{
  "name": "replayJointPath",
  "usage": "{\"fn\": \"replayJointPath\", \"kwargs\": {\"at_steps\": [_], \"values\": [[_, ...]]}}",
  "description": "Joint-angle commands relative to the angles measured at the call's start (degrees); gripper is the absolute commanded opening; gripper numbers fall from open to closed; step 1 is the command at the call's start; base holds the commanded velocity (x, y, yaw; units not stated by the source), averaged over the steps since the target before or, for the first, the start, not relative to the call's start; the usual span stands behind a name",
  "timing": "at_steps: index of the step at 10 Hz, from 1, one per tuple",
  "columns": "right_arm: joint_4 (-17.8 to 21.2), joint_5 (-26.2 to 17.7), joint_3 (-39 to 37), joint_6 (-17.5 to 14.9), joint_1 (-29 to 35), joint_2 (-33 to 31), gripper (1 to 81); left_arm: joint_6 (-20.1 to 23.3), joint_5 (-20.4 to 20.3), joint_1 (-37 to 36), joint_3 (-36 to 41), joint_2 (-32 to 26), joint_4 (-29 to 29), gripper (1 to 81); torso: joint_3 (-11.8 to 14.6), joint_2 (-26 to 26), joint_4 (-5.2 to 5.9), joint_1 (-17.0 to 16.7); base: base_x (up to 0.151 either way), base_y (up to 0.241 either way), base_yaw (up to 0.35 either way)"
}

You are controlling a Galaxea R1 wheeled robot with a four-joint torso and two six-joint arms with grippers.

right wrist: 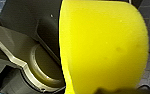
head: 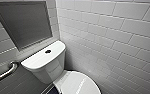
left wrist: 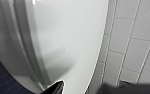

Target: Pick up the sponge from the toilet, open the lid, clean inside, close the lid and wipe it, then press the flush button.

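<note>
1. My right hand (right wrist: 116, 90) is pinching the small, bright yellow, soft sponge (right wrist: 103, 47). The sponge looms large before that wrist camera with floor tiles behind it, so I judge it is held away from the toilet, ready for scrubbing or wiping.
2. My left hand (left wrist: 86, 88) is spread. Its dark fingertips (left wrist: 55, 87) stand apart with nothing between them, close over the smooth white oval plastic lid (left wrist: 66, 37). I think it is empty because the lid needs a hand of its own.
3. In the head view, the white glossy ceramic toilet (head: 47, 67) sits in the corner of the white tiled wall (head: 111, 32). Its lid lies down over the bowl.
4. The small round dark flush button (head: 48, 51) sits in the middle of the flat white tank top (head: 38, 60). It is easy to reach from above.
5. A metal grab bar (head: 4, 72) runs along the wall beside the tank. I would watch it when swinging the left arm.
</note>
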Motion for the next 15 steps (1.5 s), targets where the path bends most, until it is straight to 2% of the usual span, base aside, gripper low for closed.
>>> {"fn": "replayJointPath", "kwargs": {"at_steps": [1,3,8,15], "values": [[-1.1,-4.3,1.5,-0.1,-1.3,-1.0,1.0,0.6,1.1,-2.4,4.3,-2.7,2.2,81.1,0.0,0.0,0.00,0.0,0.000,0.000,0.000],[-1.1,-4.3,1.5,-0.1,-1.1,-1.0,1.0,0.6,1.1,-2.0,3.0,-1.6,2.4,81.1,0.0,0.0,0.00,0.0,0.000,0.000,0.000],[-1.0,-4.3,1.8,0.0,-1.0,-1.4,1.0,0.1,1.0,-3.0,-7.2,5.1,1.7,81.1,0.0,0.0,0.00,0.0,0.000,0.000,0.000],[-1.0,-4.3,2.1,0.0,-1.2,-1.5,1.0,-0.5,0.9,-4.6,-10.1,7.1,1.4,81.1,0.0,0.0,0.00,0.0,0.000,0.000,0.000]]}}
